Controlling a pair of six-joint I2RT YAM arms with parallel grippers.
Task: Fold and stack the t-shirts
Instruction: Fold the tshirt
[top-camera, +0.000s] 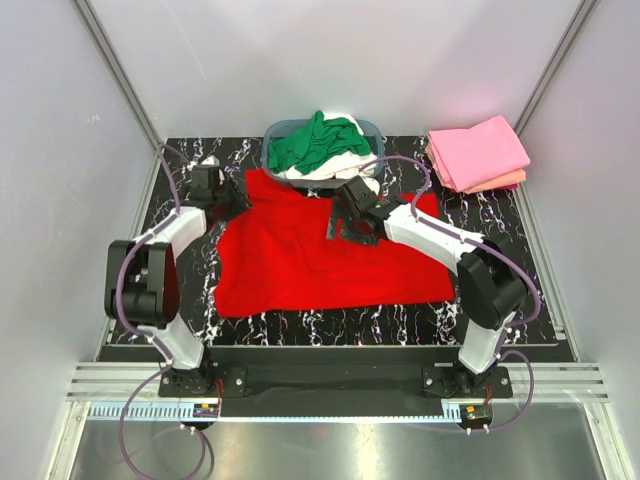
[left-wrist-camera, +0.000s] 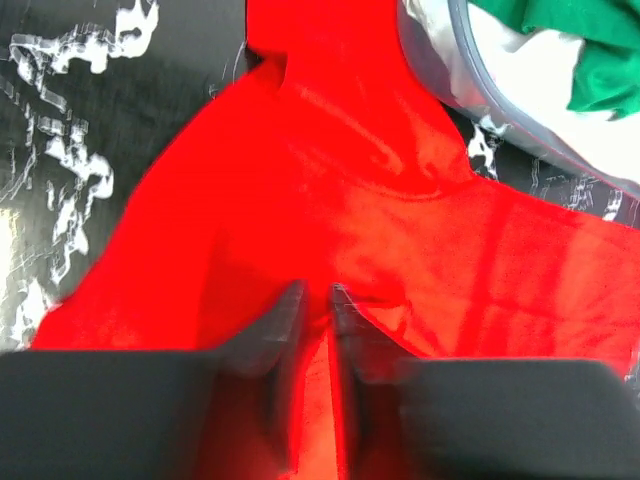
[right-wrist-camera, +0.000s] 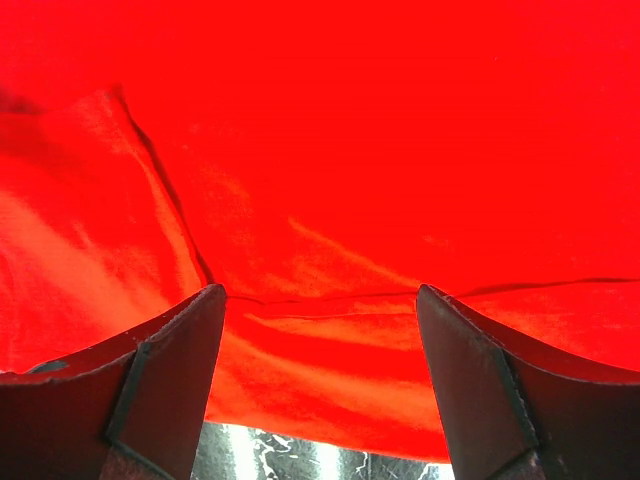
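Fold step on red t-shirt (top-camera: 320, 258), early by the look: lies spread over mid table (top-camera: 500, 215), one layer, edges uneven, no fold made yet. Left gripper (left-wrist-camera: 317, 295) at shirt's far-left corner, near sleeve; jaws nearly together w/ thin strip of red between, but empty, opening above cloth. Right gripper (right-wrist-camera: 320, 295) low over far-right part of shirt, jaws wide apart, nothing held, a crease or edge line in cloth just beyond fingertips. Behind shirt, just beside its far edge: basket (top-camera: 268, 140) w/ green shirt (top-camera: 315, 142) and white shirt (top-camera: 335, 172) waiting. Far-right corner: folded stack, pink shirt (top-camera: 478, 150) on top of salmon shirt (top-camera: 505, 181), close to red one. Next, as a guess: needs both grippers down and closed on far edge, then both corners drawn toward near side, kept level to avoid skew; thin cotton, so likely to slip or bunch if grabbed too shallow.
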